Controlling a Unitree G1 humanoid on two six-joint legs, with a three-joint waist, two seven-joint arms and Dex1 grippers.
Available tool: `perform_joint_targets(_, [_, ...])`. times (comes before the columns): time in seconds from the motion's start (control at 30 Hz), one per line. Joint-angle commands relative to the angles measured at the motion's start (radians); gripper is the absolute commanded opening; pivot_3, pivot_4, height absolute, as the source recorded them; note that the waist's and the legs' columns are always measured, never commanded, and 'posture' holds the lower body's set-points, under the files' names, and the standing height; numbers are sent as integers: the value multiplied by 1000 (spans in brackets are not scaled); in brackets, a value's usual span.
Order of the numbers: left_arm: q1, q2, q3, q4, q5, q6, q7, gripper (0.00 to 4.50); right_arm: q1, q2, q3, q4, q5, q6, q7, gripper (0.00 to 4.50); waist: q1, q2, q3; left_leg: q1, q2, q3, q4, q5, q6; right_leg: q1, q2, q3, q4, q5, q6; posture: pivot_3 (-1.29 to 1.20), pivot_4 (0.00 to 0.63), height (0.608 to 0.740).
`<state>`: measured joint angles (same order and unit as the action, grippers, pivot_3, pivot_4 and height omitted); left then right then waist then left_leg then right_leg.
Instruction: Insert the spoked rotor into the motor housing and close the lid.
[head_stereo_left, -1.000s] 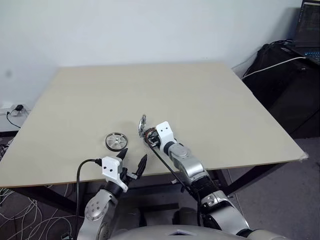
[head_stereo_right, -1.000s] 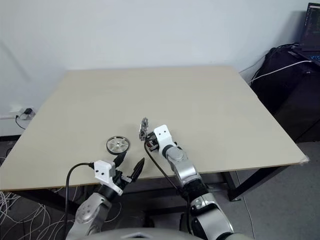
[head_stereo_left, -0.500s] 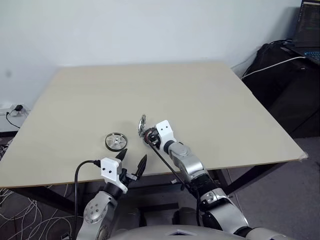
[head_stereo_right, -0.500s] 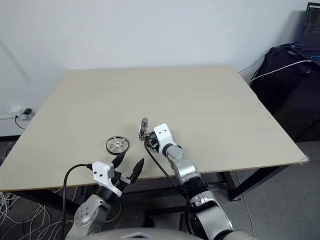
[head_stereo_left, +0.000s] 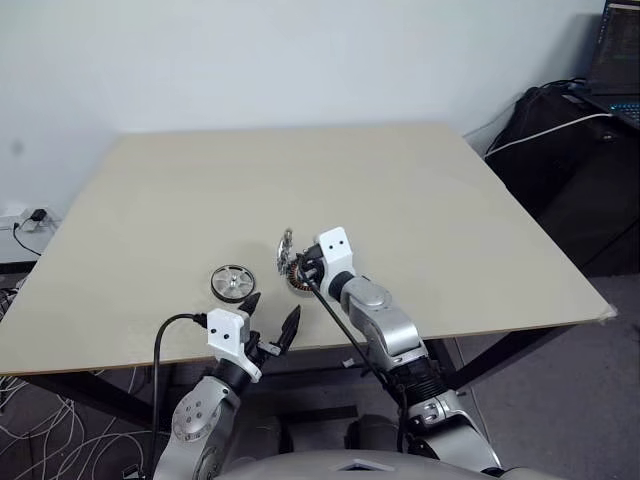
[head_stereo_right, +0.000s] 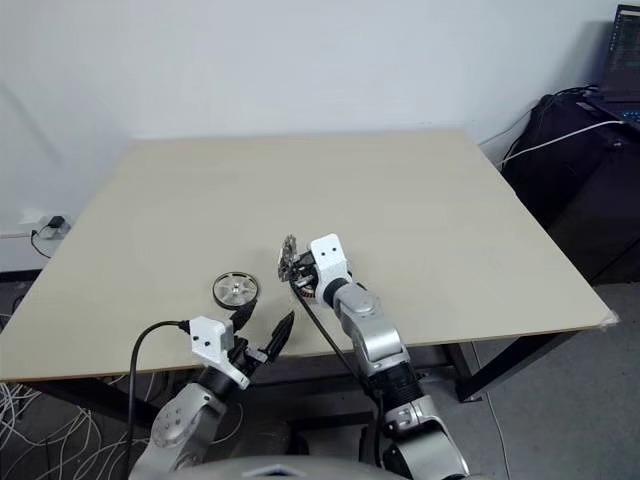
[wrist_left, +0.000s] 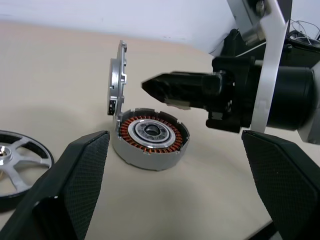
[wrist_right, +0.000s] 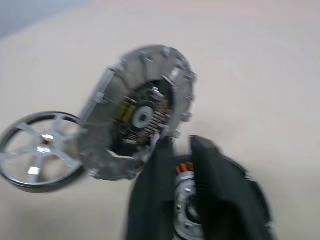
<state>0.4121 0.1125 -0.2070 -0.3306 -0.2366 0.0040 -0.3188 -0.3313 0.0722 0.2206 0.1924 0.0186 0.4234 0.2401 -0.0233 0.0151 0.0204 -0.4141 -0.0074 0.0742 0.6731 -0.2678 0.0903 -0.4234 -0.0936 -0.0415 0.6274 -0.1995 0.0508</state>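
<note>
The motor housing (wrist_left: 150, 137), a round silver cup with copper windings, sits near the table's front edge. Its lid (wrist_left: 117, 77) stands upright on the hinge at the housing's far-left side. To the left of the housing the spoked rotor (head_stereo_left: 231, 282) lies flat on the table, a silver wheel with a dark rim. My right gripper (wrist_left: 152, 86) hovers just above the housing beside the lid, shut, with nothing in it. My left gripper (head_stereo_left: 272, 308) is open and empty at the table's front edge, just short of the rotor and the housing.
The beige table (head_stereo_left: 400, 200) is bare beyond these parts. Its front edge (head_stereo_left: 480, 330) runs close to my left gripper. A black bag with a white cable (head_stereo_left: 575, 150) and a laptop (head_stereo_left: 620, 50) stand off the table at the right.
My right gripper has risen a little off the housing and its fingers have come together. The rotor, housing and lid have not moved, and the left gripper has kept its place.
</note>
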Motion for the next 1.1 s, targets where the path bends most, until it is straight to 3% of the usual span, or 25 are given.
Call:
perform_joint_targets(0.03, [-23, -8, -4, -28, 5, -5, 6, 4500, -27, 0, 5, 6, -17, -9, -14, 23, 0, 0, 0, 0, 0, 0, 0, 0, 0, 0, 1, 0, 0, 0, 0, 0, 0, 740])
perform_joint_targets(0.4, [-66, -10, 36, 117, -10, -81, -35, 4500, -46, -11, 45, 79, -42, 28, 26, 23, -1, 0, 0, 0, 0, 1, 0, 0, 0, 0, 2, 0, 0, 0, 0, 0, 0, 740])
perform_joint_targets(0.8, [-45, -3, 31, 1, -13, -12, -21, 4500, -80, -18, 21, 139, -49, 25, 22, 23, -1, 0, 0, 0, 0, 1, 0, 0, 0, 0, 2, 0, 0, 0, 0, 0, 0, 740])
perform_joint_targets(1.1, [-39, -11, 39, 96, -7, -86, -52, 4500, -100, -29, -5, 193, -50, 13, 5, 23, -1, 0, 0, 0, 0, 1, 0, 0, 0, 0, 3, 0, 1, 0, 0, 0, 0, 740])
